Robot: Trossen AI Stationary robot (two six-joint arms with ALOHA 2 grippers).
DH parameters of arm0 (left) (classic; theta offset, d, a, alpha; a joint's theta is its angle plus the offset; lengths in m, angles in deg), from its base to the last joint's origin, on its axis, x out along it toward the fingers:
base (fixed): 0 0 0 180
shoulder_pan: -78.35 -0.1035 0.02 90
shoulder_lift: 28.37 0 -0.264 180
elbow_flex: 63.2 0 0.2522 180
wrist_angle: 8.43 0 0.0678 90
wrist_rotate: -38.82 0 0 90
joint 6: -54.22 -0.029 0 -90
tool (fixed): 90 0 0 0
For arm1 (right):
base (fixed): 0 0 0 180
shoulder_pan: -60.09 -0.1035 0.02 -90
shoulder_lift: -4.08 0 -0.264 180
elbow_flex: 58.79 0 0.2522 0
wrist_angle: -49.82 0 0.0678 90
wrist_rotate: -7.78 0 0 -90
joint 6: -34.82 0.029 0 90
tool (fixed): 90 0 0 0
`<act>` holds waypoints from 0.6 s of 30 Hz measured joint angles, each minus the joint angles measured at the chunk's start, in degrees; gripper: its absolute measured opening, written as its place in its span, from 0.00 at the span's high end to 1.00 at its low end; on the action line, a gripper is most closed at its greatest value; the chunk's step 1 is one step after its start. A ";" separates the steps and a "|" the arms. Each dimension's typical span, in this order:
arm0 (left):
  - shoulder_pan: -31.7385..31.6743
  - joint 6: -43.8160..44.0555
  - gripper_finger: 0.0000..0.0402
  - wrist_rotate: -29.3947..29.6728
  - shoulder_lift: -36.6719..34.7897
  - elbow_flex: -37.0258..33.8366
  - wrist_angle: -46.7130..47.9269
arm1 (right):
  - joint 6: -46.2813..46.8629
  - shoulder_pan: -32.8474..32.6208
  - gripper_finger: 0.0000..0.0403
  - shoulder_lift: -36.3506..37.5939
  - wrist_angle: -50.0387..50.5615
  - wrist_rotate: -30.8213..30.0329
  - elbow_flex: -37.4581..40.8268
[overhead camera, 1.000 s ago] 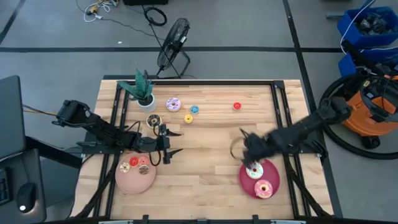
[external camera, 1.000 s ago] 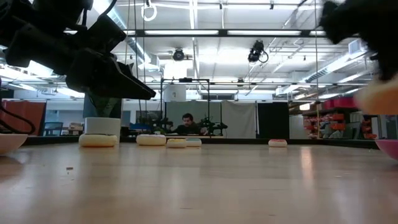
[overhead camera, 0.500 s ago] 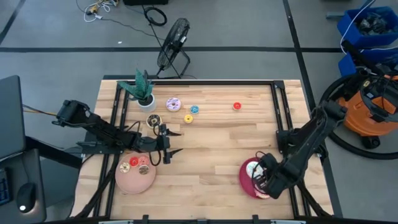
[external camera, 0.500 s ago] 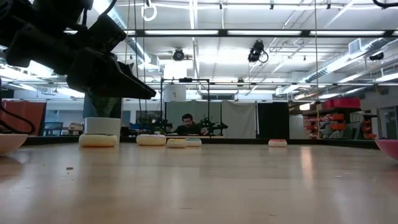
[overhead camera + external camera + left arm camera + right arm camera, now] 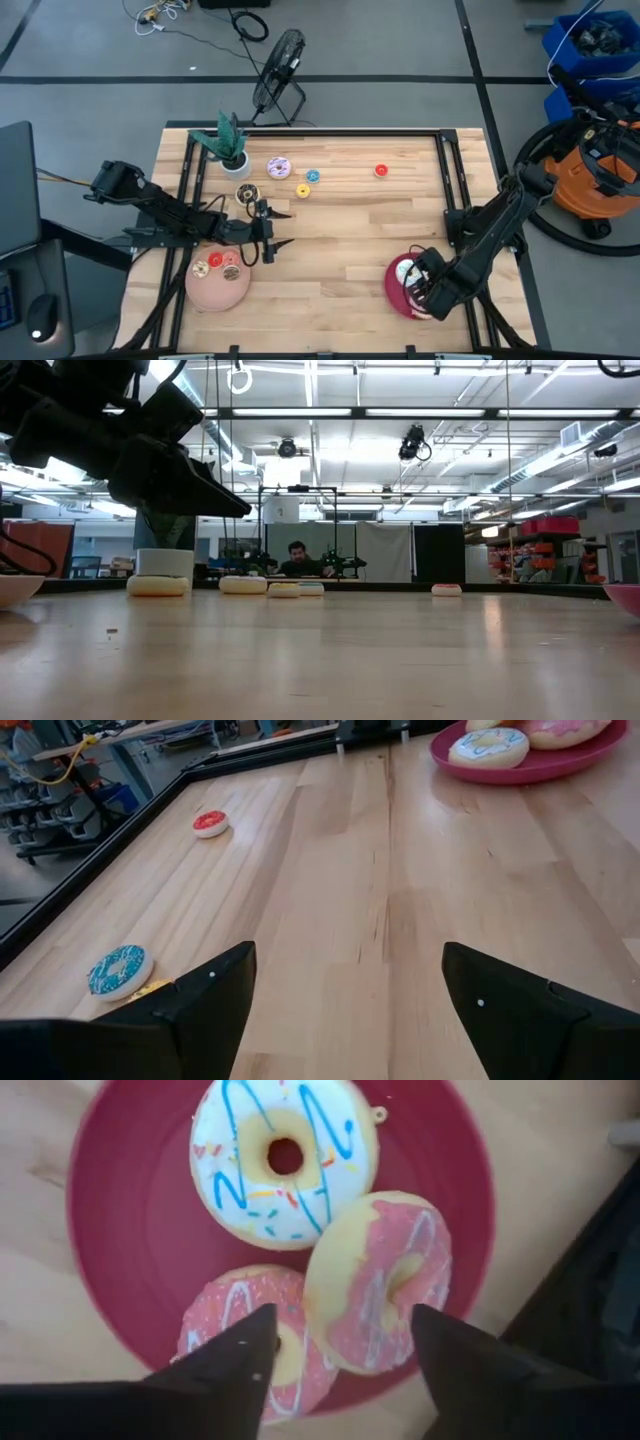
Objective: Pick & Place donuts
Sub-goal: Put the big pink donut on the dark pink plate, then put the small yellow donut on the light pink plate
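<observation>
High view, layout: a wooden table [image 5: 330, 240] with one arm at each side, a pale pink plate [image 5: 218, 285] near the left front corner and a crimson plate [image 5: 398, 275] near the right front corner.
Right gripper: the right gripper [image 5: 340, 1342] hangs low over the crimson plate; its two dark fingers [image 5: 225, 1360] stand apart and nothing is between them.
Donuts on crimson plate: three lie in it, a white-iced donut [image 5: 285, 1155] with blue zigzag lines on the far part, a pink-iced donut [image 5: 380, 1285] tilted and leaning against it and over a sprinkled pink donut [image 5: 270, 1350] that lies partly under the gripper.
Left gripper: the left gripper [image 5: 272, 238] hovers above the table just right of the pale pink plate, spread wide with nothing in it.
Donuts on pale pink plate: four small ones lie on its far part, a red one [image 5: 215, 260], a pink one, a pale one and a brown one.
Donuts loose on table: a purple-iced donut [image 5: 279, 167] and a chocolate-sprinkled donut [image 5: 247, 193] lie near the potted plant [image 5: 230, 143] at the far left; a blue donut [image 5: 313, 176] and a yellow donut [image 5: 302, 190] sit close together right of them; a red donut [image 5: 380, 171] lies well apart, farther right.
Low view, room: a person [image 5: 296, 560] sits far behind the table.
</observation>
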 joint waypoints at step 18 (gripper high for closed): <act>-6.63 -0.45 0.20 0.26 0.00 6.95 9.21 | -52.96 10.74 0.28 -7.85 -44.38 -46.27 2.91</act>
